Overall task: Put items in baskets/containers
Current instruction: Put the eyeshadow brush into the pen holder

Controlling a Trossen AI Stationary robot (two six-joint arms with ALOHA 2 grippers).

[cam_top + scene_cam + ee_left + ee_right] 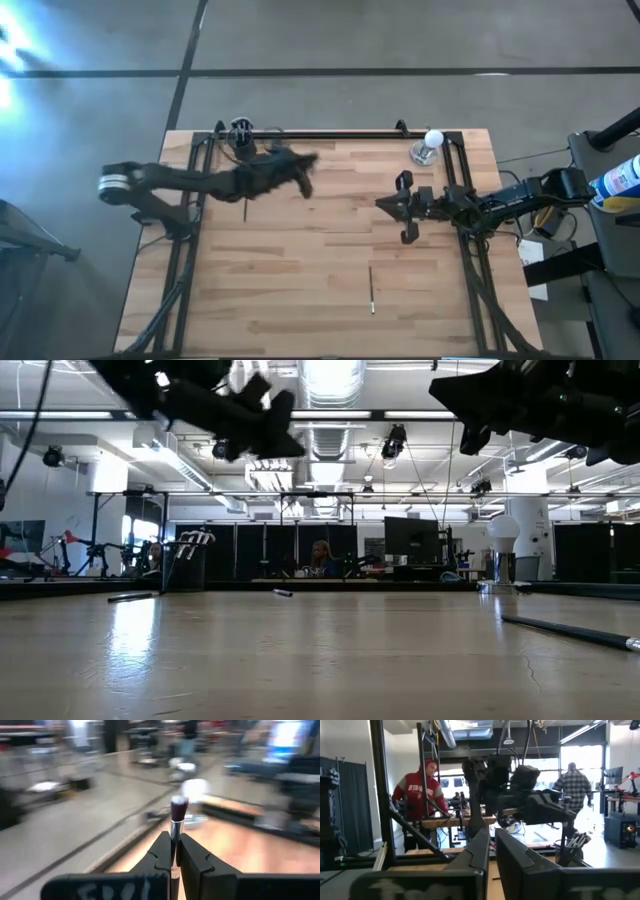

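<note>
The black cup (240,131) stands at the table's far left with several brushes upright in it; it also shows in the low view (187,568). My left gripper (305,163) hangs above the table just right of the cup, shut on a brush with a dark bristle head (178,808). Another brush (371,291) lies flat near the table's near edge. My right gripper (385,204) waits above the right half of the table, its fingers (481,845) together with nothing between them. My left gripper pinches the brush between its two fingers at the shaft just under the silver ferrule (175,827). The fingers point level. The bristle head sticks out past the fingertips, and the brush is lifted clear of the table.
A white bulb on a silver base (430,143) stands at the far right corner. Black frame rails (330,134) run along the table's far edge and both sides. A short stick (133,597) lies near the cup. People (422,795) stand in the room beyond.
</note>
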